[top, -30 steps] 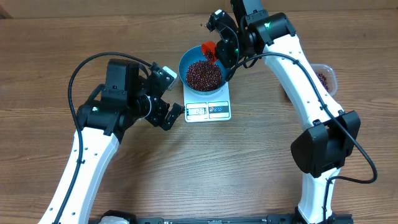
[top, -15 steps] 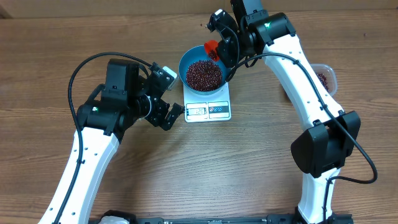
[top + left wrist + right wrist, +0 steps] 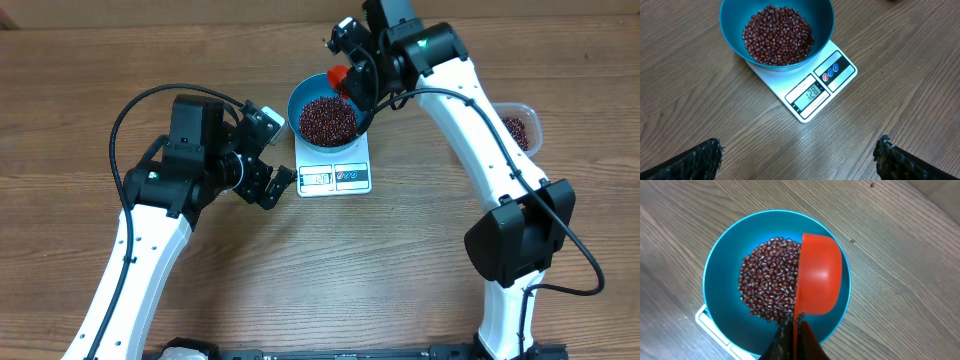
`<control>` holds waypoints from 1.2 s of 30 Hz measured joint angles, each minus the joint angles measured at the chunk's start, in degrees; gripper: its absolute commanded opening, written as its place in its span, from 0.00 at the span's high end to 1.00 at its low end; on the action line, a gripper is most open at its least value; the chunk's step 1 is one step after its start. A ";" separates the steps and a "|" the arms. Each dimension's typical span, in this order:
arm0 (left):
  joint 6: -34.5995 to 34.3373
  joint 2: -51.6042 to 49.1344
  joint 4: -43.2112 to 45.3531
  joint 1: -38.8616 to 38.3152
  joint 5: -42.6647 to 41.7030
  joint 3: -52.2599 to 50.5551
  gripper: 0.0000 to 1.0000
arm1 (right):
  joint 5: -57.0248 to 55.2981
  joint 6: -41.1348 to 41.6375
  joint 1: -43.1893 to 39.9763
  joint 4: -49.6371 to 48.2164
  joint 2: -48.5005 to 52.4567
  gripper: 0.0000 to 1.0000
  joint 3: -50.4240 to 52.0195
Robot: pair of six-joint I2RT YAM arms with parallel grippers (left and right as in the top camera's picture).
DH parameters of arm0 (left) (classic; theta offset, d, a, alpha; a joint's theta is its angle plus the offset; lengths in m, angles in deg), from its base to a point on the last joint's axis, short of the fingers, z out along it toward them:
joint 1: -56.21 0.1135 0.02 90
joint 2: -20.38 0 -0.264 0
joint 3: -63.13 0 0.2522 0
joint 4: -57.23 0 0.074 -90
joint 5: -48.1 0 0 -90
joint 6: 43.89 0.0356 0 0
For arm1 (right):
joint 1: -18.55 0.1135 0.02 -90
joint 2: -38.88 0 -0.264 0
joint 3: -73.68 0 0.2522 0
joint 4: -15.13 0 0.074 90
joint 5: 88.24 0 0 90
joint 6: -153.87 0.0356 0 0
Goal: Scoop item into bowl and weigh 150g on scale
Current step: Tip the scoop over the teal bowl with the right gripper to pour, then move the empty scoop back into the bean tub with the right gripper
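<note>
Over the bowl (image 3: 720, 275) the right tool (image 3: 795, 330), clamped on the emptied scoop (image 3: 820, 275), lifts away; scale (image 3: 840, 67) reads 128, left tool (image 3: 797, 157) apart.

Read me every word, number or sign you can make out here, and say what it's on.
"128": on the display of the scale, seen from the left wrist.
Marks on the scale's red and blue buttons: too small to read.
Overhead view: the same display can just be made out, but the buttons are too blurred to read.
No other text shows.
</note>
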 measured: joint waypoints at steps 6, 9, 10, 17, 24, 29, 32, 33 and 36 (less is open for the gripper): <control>0.00 0.00 0.00 0.00 0.00 0.00 0.00 | -4.33 -1.14 2.10 0.02 -0.33 0.96 0.00; 0.00 0.00 0.00 0.00 0.00 0.00 0.00 | -5.05 -1.46 2.25 0.02 -0.55 0.96 0.00; 0.00 -0.02 -0.02 0.00 -0.02 0.00 0.00 | -5.18 -1.49 2.25 0.02 -0.59 0.96 0.00; 0.00 -0.02 0.00 0.00 0.00 0.00 0.01 | -6.93 -2.73 3.08 0.02 -0.63 0.96 0.00; 0.00 0.00 0.00 0.00 0.00 0.00 0.00 | -7.48 -1.40 3.21 -0.07 -0.72 0.96 0.00; 0.00 0.00 0.00 0.00 0.00 0.00 0.00 | -5.99 2.29 -0.28 -0.02 -2.47 0.96 -1.11; 0.00 0.00 0.00 0.00 0.00 0.00 0.00 | -3.17 5.66 -6.62 0.42 -4.90 0.96 -3.41; 0.00 0.00 0.00 0.00 0.00 0.00 0.00 | -2.16 6.29 -8.74 0.44 -5.88 0.96 -3.72; 0.00 0.00 -0.02 0.00 0.00 0.00 0.00 | 2.69 8.81 -18.01 2.23 -9.07 0.96 -4.44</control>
